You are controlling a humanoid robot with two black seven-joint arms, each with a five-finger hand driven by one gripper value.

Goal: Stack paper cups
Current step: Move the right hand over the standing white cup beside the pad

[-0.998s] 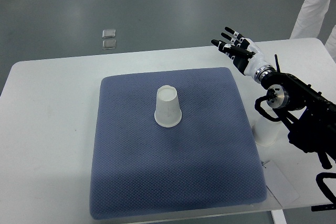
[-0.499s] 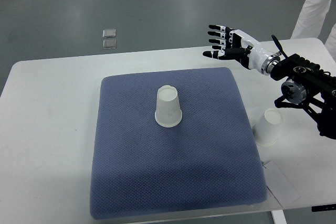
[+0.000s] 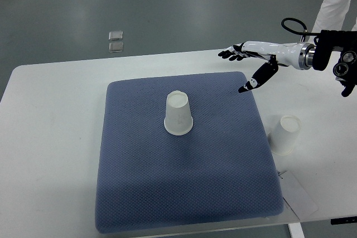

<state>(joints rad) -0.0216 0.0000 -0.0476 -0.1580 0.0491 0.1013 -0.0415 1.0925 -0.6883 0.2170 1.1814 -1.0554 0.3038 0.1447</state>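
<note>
Blue mat (image 3: 184,188), cups unmoved — right hand (image 3: 251,59) now flatter, thumb down

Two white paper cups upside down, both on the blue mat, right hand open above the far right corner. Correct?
Not quite. In the top view only one white paper cup sits on the blue mat; the other white cup stands off it, on the white table beside the mat's right edge. Both are upside down, and the right hand is open above the far right corner.
</note>
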